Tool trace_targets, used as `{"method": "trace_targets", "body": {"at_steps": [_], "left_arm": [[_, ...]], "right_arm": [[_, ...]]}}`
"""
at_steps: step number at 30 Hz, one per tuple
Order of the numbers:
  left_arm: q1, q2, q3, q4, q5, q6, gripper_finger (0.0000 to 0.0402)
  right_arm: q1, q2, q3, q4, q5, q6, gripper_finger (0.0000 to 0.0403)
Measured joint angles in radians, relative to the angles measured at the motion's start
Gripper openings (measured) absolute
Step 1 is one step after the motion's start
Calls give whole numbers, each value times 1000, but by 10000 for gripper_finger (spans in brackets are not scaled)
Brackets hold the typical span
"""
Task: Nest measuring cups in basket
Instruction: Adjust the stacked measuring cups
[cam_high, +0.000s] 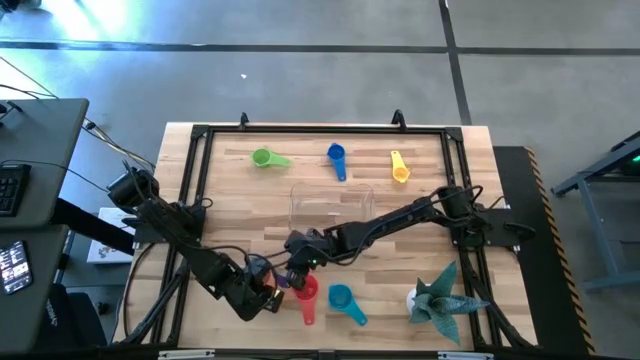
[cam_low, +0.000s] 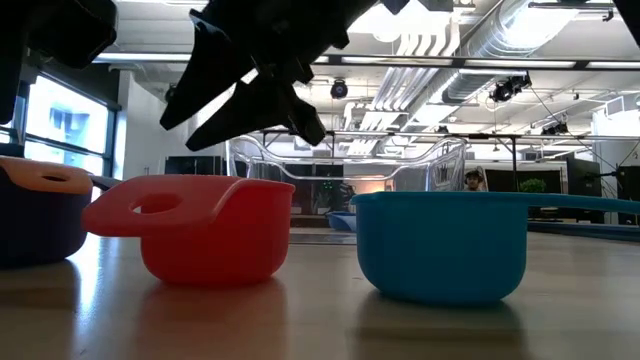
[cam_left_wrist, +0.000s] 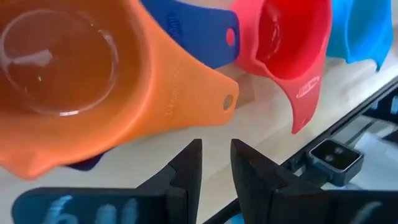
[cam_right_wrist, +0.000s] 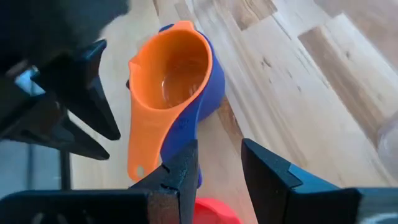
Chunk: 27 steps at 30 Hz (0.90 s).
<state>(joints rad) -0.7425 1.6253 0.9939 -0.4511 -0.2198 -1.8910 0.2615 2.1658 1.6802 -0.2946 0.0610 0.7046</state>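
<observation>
Standing beside the rig, I see a pale wooden table (cam_high: 330, 170) inside a black frame, on a grey concrete floor, with exposed ducts and ceiling lights in the room behind. Along the far side lie a green cup (cam_high: 264, 158), a blue cup (cam_high: 336, 156) and a yellow cup (cam_high: 399, 168), well apart from one another. The clear basket (cam_high: 330, 205) sits near the middle, its walls hard to trace against the wood. Toward the near edge, a red cup (cam_high: 306, 292) and a teal cup (cam_high: 342, 298) stand side by side, and a spiky potted plant (cam_high: 438, 297) rests at the right corner. An orange cup (cam_right_wrist: 171, 74) sits nested inside a dark blue one (cam_right_wrist: 208, 93) (much of the blue hidden beneath it). The left gripper (cam_left_wrist: 214, 168) hovers just beside the orange handle, fingers a narrow gap apart and gripping nothing. The right gripper (cam_right_wrist: 219, 171) hangs above the same pair, jaws parted and empty. From above, both grippers crowd together, so the nested pair is mostly covered.
</observation>
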Motion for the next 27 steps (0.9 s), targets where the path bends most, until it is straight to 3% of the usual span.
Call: {"method": "trace_targets", "body": {"at_steps": [10,27], "left_arm": [[-24,10,1,2,41,45,74],[-10,115,1,30,26,37,74]], "right_arm": [[-31,34,0,-18,-125,102,114],[-24,48,0,-7,-81,156,114]]}}
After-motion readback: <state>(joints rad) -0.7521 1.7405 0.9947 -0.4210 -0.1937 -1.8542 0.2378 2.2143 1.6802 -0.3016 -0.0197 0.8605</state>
